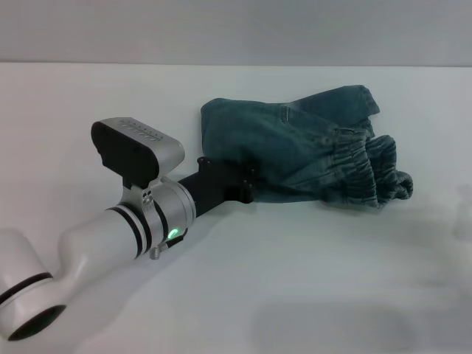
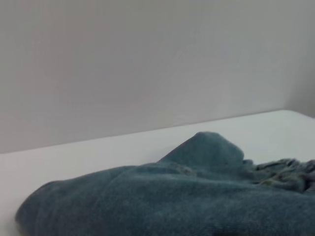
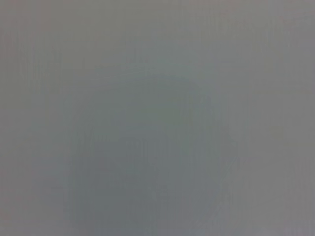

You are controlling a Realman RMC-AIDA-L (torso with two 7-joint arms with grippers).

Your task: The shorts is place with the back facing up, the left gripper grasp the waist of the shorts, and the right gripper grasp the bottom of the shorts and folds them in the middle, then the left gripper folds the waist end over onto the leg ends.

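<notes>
The blue denim shorts (image 1: pixel 295 144) lie folded into a compact bundle at the middle of the white table (image 1: pixel 295 280). Their ruffled elastic waist (image 1: pixel 365 166) is on the bundle's right side, over the other layers. A flat stitched edge (image 1: pixel 361 96) shows behind it at the back right. My left gripper (image 1: pixel 247 184), black on a silver-white arm with a green light, sits low at the bundle's near left folded edge, touching the cloth. In the left wrist view the shorts (image 2: pixel 162 201) fill the lower part, with the waist (image 2: pixel 288 172) ruffles beyond. The right gripper is out of view.
The white table runs wide on all sides of the bundle and ends at a grey wall (image 1: pixel 236 29) behind. The right wrist view holds only a plain grey blur.
</notes>
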